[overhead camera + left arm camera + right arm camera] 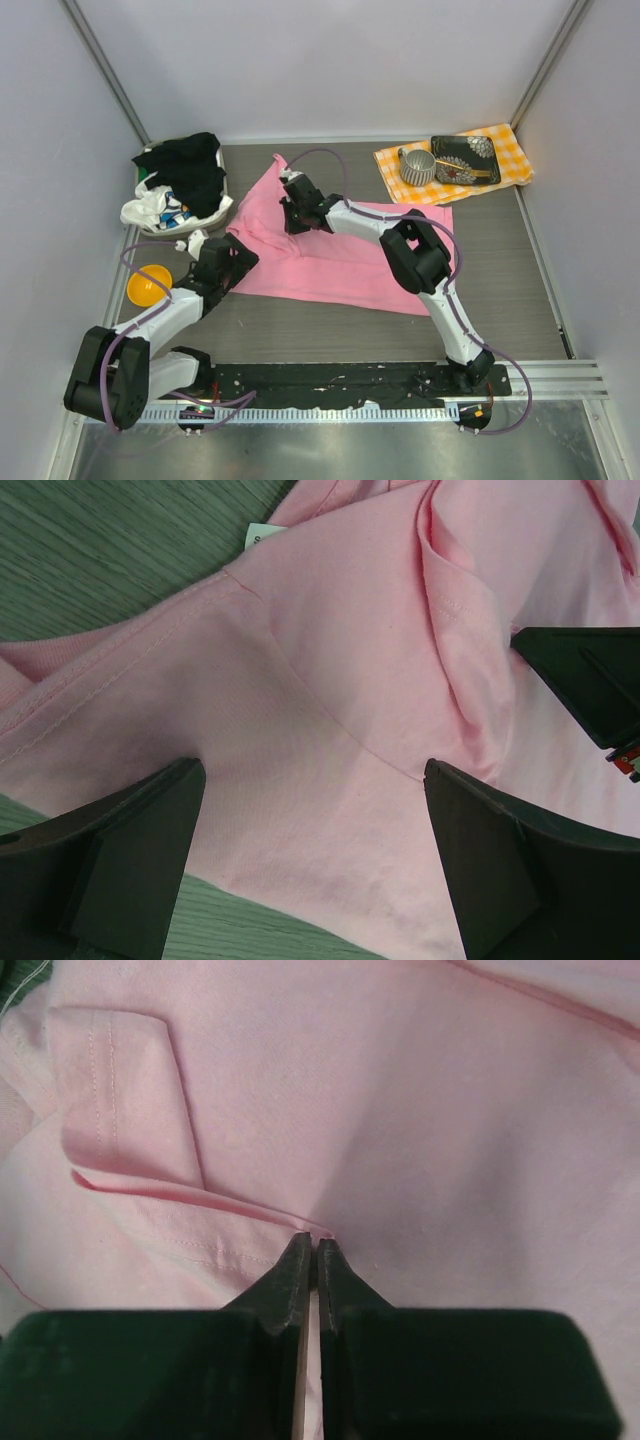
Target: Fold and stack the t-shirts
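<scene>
A pink t-shirt (330,250) lies spread on the table's middle. My right gripper (293,205) is shut on a fold of the pink t-shirt (300,1110), its tips (311,1243) pinching the cloth's edge. My left gripper (232,252) is open over the shirt's left edge; in the left wrist view its fingers (120,850) straddle pink cloth (330,710) without gripping it. A white basket (222,210) at the far left holds black and white garments (185,170).
An orange bowl (146,284) sits at the left edge beside my left arm. At the back right a yellow checked cloth (510,150) carries a ribbed cup (417,166) and a dark tray (464,159). Grey walls enclose the table.
</scene>
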